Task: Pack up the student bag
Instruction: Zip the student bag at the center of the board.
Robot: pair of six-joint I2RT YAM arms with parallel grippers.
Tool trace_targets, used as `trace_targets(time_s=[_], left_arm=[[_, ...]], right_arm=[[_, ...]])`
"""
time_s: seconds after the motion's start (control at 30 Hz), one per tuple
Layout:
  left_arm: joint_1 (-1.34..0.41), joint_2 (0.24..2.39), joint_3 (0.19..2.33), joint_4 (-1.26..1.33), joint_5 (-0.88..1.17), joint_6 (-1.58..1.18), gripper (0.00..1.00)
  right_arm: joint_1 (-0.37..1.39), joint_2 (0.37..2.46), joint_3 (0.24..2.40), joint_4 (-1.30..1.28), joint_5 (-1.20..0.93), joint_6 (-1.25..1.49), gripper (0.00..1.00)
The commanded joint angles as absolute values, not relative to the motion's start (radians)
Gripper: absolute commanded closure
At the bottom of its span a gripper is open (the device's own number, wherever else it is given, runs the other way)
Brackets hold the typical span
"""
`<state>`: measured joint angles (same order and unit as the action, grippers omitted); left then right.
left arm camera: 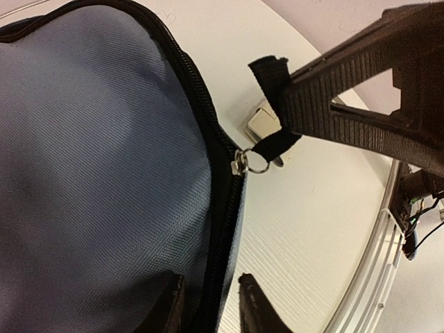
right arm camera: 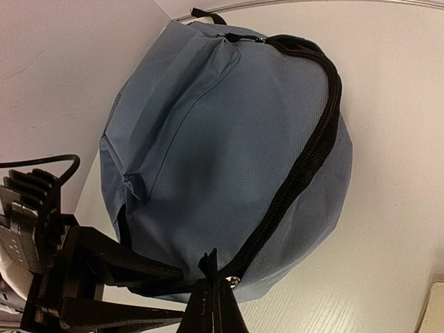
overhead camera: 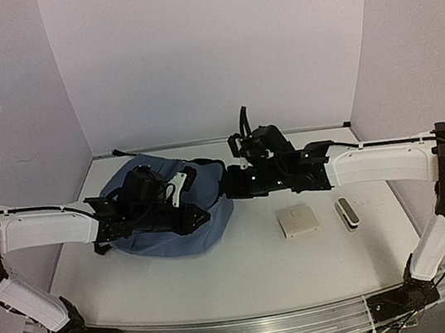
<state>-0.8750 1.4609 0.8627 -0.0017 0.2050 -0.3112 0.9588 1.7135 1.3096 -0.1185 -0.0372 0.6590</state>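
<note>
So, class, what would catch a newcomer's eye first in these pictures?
The slate-blue student bag lies left of centre on the white table, with both arms meeting over it. The right gripper pinches the black zip pull tab at the bag's edge, while the left gripper straddles the zipped seam. Right of the bag lies a small cream square.

Finding the student bag point(overhead camera: 167, 243) lying on the table point(overhead camera: 224, 288), left of centre and toward the back, the left gripper point(left arm camera: 208, 309) hanging over its near right edge, straddling the zip seam point(left arm camera: 222, 180). Finding the right gripper point(right arm camera: 211, 291) at the bag's right side, pinching the zip pull tab point(left arm camera: 269, 75). Seeing a square box point(overhead camera: 298, 221) lying right of the bag, an oblong object point(overhead camera: 347, 215) just right of that.
</note>
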Motion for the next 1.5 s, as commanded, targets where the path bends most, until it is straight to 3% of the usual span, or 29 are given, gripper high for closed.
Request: trace_targets(time_s=[0.0, 0.2, 0.77, 1.47], left_arm=[[-0.899, 1.468, 0.895, 0.006, 0.173, -0.307, 0.82], [-0.924, 1.475, 0.890, 0.006, 0.156, -0.307, 1.00], [-1.015, 1.487, 0.865, -0.050, 0.084, -0.344, 1.00], [-1.102, 1.456, 0.825, -0.182, 0.078, -0.412, 1.00]], right_arm=[[0.962, 1.720, 1.400, -0.042, -0.029, 0.669, 1.00], [0.962, 1.776, 1.445, -0.041, -0.003, 0.676, 1.00], [0.956, 1.885, 1.457, -0.068, 0.245, 0.731, 1.00], [0.873, 1.853, 1.406, -0.072, 0.314, 0.733, 1.00]])
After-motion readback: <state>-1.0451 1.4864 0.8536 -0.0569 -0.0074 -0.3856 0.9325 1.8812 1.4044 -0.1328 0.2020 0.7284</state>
